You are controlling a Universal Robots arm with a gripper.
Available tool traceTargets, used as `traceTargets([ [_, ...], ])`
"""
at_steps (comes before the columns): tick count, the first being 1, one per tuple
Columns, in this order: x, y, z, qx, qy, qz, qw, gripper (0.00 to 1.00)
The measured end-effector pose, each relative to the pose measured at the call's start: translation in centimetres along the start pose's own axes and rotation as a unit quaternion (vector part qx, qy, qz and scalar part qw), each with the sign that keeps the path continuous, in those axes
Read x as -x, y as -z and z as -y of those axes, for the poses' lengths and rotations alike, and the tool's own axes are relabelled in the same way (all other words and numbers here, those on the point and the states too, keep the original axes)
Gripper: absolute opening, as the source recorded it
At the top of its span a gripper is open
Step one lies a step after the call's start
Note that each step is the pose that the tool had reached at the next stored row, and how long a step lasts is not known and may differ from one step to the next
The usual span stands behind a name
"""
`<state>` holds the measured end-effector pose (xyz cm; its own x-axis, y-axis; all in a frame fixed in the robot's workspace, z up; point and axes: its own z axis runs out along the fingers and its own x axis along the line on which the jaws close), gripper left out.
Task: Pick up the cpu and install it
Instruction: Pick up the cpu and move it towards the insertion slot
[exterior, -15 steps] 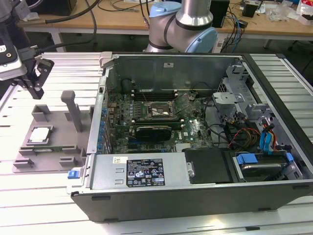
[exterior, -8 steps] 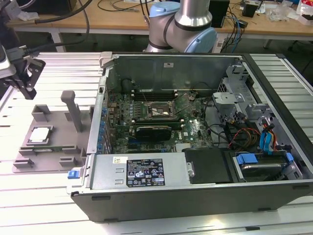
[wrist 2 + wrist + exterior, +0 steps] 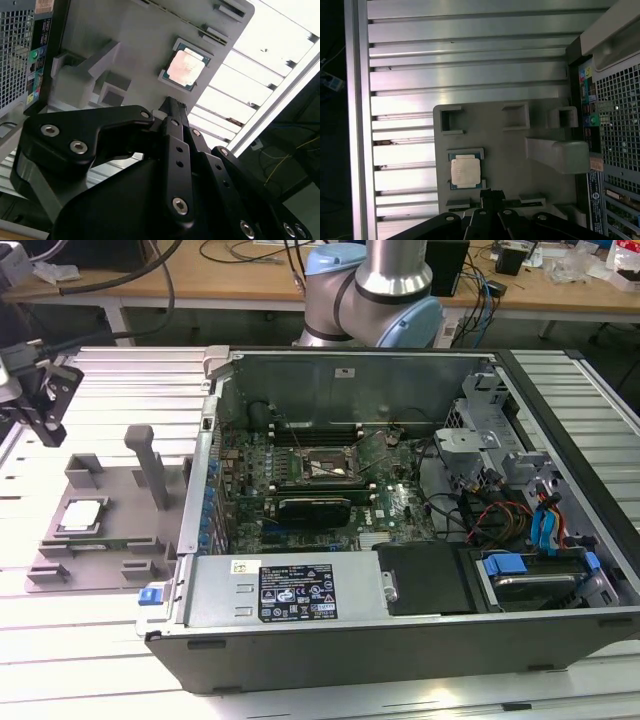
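The cpu (image 3: 82, 515) is a small silver-topped square lying flat in a pocket of the grey fixture plate (image 3: 120, 540), at the exterior view's left. It also shows in both wrist views (image 3: 185, 69) (image 3: 465, 171). My gripper (image 3: 42, 408) hangs in the air above and beyond the plate, apart from the cpu. Its black fingers meet at one tip in both wrist views (image 3: 172, 103) (image 3: 488, 193), shut with nothing between them. Inside the open computer case (image 3: 400, 370), the black-and-metal socket frame (image 3: 320, 468) sits on the motherboard.
An upright grey block (image 3: 150, 465) rises from the fixture plate between the cpu and the case wall. The case holds cables, a drive bay (image 3: 530, 575) and a power supply (image 3: 300, 590). Ribbed aluminium table (image 3: 100, 660) surrounds everything.
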<state>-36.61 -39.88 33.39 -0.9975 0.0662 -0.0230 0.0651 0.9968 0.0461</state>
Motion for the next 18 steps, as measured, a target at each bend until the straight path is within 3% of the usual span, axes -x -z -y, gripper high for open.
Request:
traceTargets([
  [18, -0.63, -1.09, 0.09, 0.0000, 0.000, 0.0000, 1.0000, 0.11],
])
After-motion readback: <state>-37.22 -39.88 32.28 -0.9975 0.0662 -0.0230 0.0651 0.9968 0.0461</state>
